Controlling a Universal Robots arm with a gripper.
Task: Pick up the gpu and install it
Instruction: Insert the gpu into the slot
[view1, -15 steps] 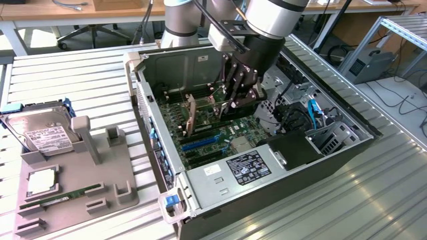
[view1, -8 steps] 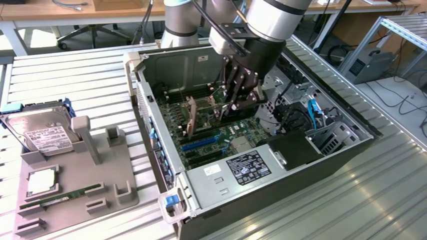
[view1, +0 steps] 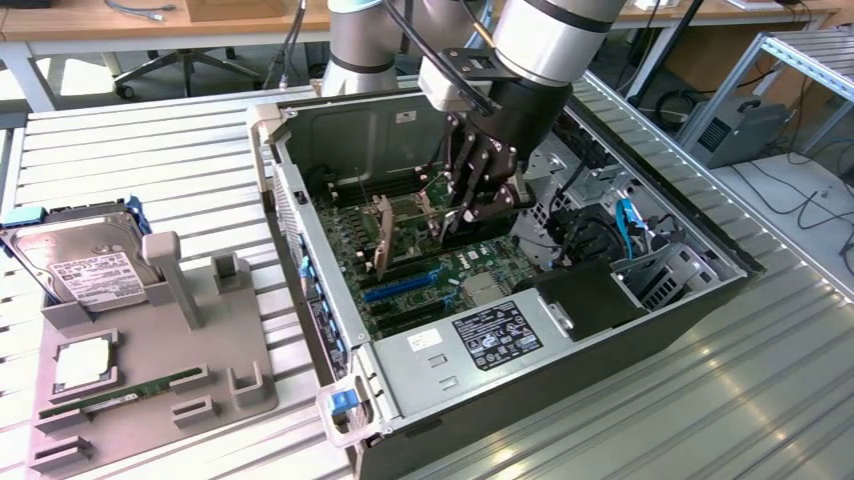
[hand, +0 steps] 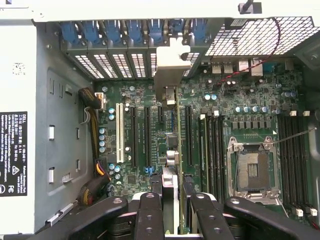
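A: Where was the gpu at that moment?

B: It stood on its edge inside the case, over the motherboard, with its bracket up near the rear slot openings. The gripper was closed on the card's upper edge, one finger on each face.

A: How would such a card handle, in your opinion?

B: I think it was light and stiff, but fragile. The faces carry small parts, so the bare top edge was the good place to hold it. Its thin body could tilt between the fingers if it was pushed sideways.

A: What was around it?

B: The memory slots and the open processor socket were close on one side, and the white slot and a bundle of cables were on the other side. The power supply lay at the near end of the case. Outside, on the exterior view's left, a hard drive and a memory stick rested on a grey tray, well apart.
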